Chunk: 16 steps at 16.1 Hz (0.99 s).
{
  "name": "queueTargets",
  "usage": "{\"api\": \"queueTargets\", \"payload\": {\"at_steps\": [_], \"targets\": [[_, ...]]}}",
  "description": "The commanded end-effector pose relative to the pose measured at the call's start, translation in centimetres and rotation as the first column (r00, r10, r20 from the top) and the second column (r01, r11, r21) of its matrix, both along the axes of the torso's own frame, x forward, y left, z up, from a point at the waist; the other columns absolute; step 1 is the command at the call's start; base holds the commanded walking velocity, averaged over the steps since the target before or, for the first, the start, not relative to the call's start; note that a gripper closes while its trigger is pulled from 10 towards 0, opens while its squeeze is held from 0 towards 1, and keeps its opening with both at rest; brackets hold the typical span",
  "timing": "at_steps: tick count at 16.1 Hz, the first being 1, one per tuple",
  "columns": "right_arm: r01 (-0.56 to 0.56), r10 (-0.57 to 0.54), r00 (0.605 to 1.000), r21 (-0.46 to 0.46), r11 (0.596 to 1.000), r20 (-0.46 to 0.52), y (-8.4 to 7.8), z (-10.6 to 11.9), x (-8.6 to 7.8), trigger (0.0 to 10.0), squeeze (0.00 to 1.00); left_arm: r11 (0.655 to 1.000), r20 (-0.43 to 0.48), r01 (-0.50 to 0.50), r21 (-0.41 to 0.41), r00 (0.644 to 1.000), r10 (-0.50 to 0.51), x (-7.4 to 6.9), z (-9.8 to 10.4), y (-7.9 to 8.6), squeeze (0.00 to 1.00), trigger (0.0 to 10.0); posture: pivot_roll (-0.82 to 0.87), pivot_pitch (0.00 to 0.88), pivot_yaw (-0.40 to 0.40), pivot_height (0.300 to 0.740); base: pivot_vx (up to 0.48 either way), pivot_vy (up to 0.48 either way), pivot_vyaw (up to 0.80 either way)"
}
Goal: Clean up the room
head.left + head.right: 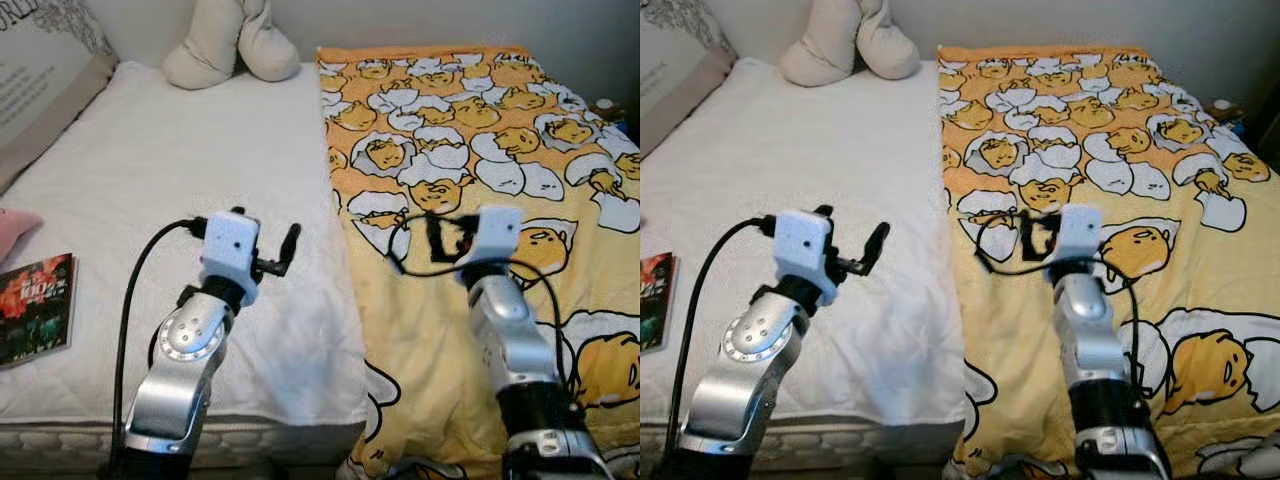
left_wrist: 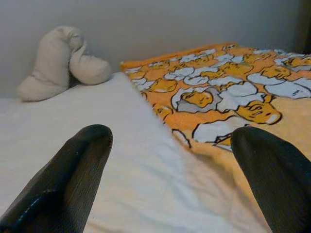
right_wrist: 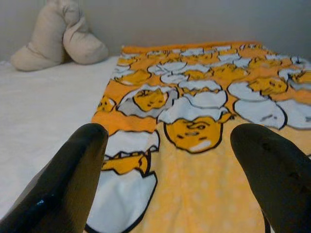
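A white bed (image 1: 170, 180) bears an orange cartoon-print blanket (image 1: 480, 130) spread over its right half — a beige pillow (image 1: 225, 40) sits at the head, a book (image 1: 35, 308) near the left edge. Both the left gripper (image 2: 167, 160) and right gripper (image 3: 167, 160) hover with fingers spread, holding nothing.

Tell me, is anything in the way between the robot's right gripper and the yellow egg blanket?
Nothing visible. The right gripper hovers open just above the yellow blanket, with only bare cloth showing between its fingers. The left gripper is open over the white mattress.
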State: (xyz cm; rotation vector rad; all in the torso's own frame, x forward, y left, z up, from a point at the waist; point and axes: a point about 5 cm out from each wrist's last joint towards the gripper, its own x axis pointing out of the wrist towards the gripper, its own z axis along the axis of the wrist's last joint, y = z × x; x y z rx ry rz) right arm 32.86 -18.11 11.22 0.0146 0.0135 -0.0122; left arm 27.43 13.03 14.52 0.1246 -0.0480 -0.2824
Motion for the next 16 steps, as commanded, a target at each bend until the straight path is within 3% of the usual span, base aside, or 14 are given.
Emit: {"api": "queueTargets", "payload": {"at_steps": [1, 5, 7, 9, 12, 15, 16], "targets": [[0.005, -0.005, 1.000, 0.002, 1.000, 0.002, 0.0, -0.1, 0.3, 10.0, 0.00, 1.000, 0.001, 0.000, 0.005, 1.000, 0.000, -0.1, 0.2, 0.3, 0.00, 10.0, 0.00, 0.000, 0.056, 0.721, 0.000, 0.000, 0.00], [-0.011, 0.011, 1.000, 0.006, 1.000, -0.030, 1.0, -1.1, 1.5, 10.0, 0.00, 0.999, -0.016, 0.001, 0.038, 1.000, -0.001, -1.9, 0.5, 0.7, 0.00, 10.0, 0.06, 0.000, 0.064, 0.721, 0.000, 0.000, 0.00], [-0.018, 0.018, 0.998, -0.007, 1.000, -0.056, 1.4, -1.3, 2.3, 10.0, 0.00, 0.997, -0.053, -0.006, 0.072, 0.999, 0.010, -3.2, 0.1, 1.7, 0.00, 10.0, 0.10, 0.029, 0.075, 0.721, 0.000, 0.000, 0.00], [-0.014, 0.011, 0.996, -0.032, 0.999, -0.092, 1.8, -1.7, 3.0, 10.0, 0.00, 0.994, -0.080, -0.026, 0.111, 0.996, 0.035, -5.2, 0.7, 3.1, 0.00, 10.0, 0.18, 0.137, 0.087, 0.721, 0.000, 0.000, 0.00], [-0.035, 0.026, 0.989, -0.058, 0.998, -0.148, 2.9, -2.2, 3.6, 10.0, 0.00, 0.987, -0.118, -0.056, 0.149, 0.990, 0.074, -6.9, 1.0, 4.1, 0.00, 10.0, 0.24, 0.210, 0.084, 0.721, 0.000, 0.000, 0.00], [-0.054, 0.046, 0.974, -0.028, 0.998, -0.222, 3.9, -3.2, 3.5, 10.0, 0.00, 0.985, -0.144, -0.067, 0.160, 0.986, 0.090, -8.1, 1.2, 4.2, 0.00, 10.0, 0.26, 0.233, 0.073, 0.721, 0.000, 0.000, 0.00], [-0.083, 0.099, 0.948, 0.066, 0.994, -0.303, 5.3, -4.8, 2.7, 10.0, 0.00, 0.984, -0.153, -0.076, 0.164, 0.983, 0.101, -8.3, 1.2, 4.3, 0.00, 10.0, 0.27, 0.245, 0.063, 0.721, 0.000, 0.000, 0.00]]}}
